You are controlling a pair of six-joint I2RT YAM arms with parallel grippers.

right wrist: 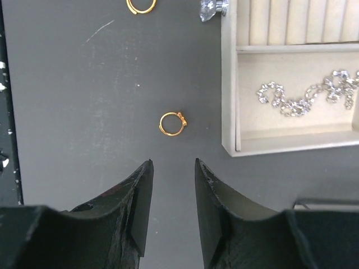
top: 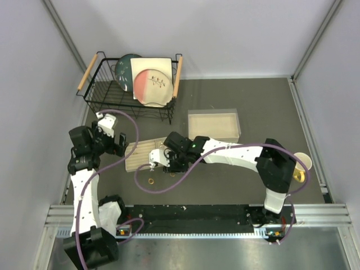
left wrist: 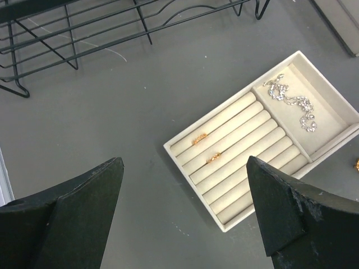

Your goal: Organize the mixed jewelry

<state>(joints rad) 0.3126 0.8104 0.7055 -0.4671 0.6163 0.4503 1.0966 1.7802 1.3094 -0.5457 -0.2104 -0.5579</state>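
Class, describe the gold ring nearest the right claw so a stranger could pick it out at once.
Find the beige tray on the dark table and look just outside its chain compartment. The ring lies alone there, directly ahead of the right claw. Unlike the other gold ring, farther off beside a clear stud, it has a small ornament on one side.

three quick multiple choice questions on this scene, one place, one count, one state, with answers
1. The thin silver chain lies: A among the beige compartmented tray's rolls; B in its side compartment; C outside it.
2. Number of small gold rings slotted in the rolls: A none; B two; C four.
3. The left gripper is: A open, empty; B shut on a ring; C shut on the chain.
Answers: B, it lies beside the rolls; B, two show; A, fingers wide apart, nothing between.
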